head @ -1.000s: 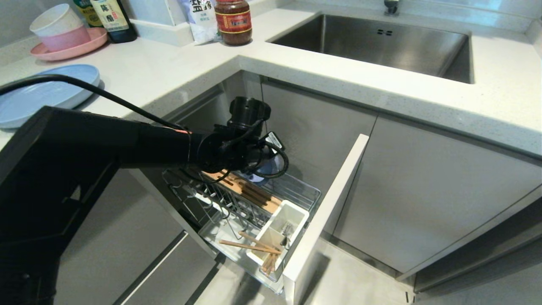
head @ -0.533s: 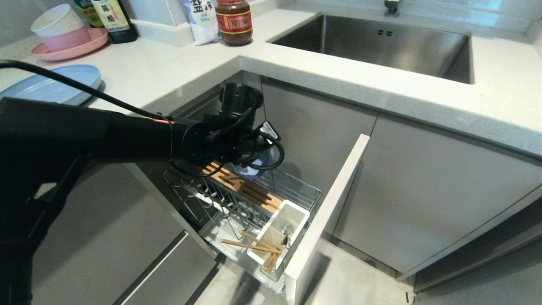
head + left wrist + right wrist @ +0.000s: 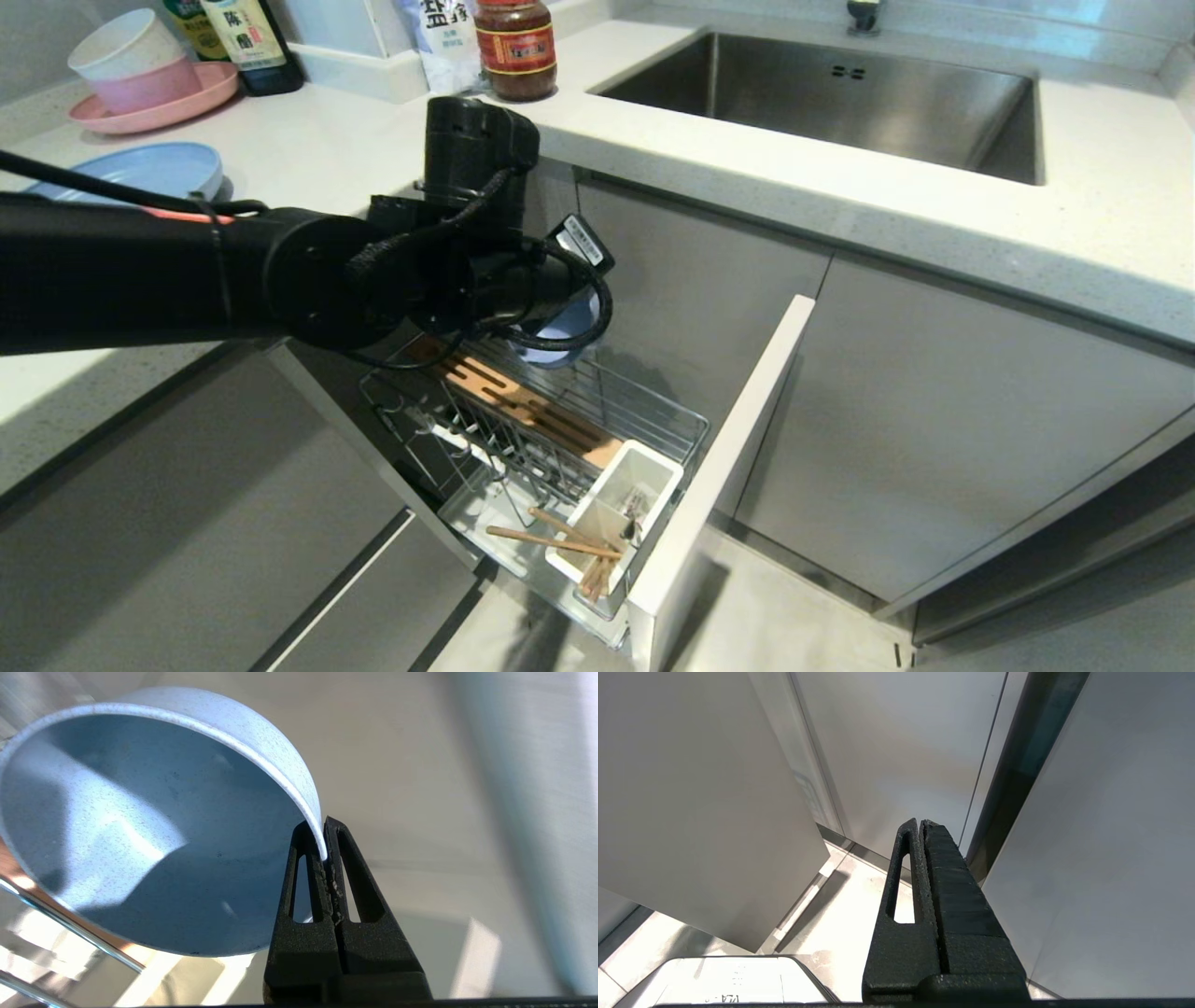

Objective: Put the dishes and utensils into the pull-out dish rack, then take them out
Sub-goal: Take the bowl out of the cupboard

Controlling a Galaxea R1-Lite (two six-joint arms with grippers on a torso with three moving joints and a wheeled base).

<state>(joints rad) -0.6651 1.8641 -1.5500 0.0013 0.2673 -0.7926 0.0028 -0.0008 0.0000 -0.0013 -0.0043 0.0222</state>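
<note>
My left gripper (image 3: 323, 842) is shut on the rim of the blue-grey bowl (image 3: 140, 826), which hangs tilted from it. In the head view the bowl (image 3: 567, 327) peeks out under the left wrist, above the back end of the pull-out dish rack (image 3: 689, 427) and just below the counter edge. Wooden chopsticks (image 3: 551, 541) lie across the white utensil cup (image 3: 656, 464) at the rack's front, with metal utensils (image 3: 635, 507) standing inside it. The light-blue plate (image 3: 140, 170) rests on the counter at the left. My right gripper (image 3: 920, 823) is shut and empty, parked low by the cabinet fronts.
A pink plate with stacked pink and white bowls (image 3: 140, 70), bottles (image 3: 247, 42) and a jar (image 3: 515, 47) stand at the back of the counter. The sink (image 3: 831, 93) is at the right. The rack's pale front panel (image 3: 719, 467) juts out beside grey cabinet doors (image 3: 934, 420).
My left arm has risen with the bowl, lifting it out of the rack's wire section up toward the counter edge. The right arm has not moved.
</note>
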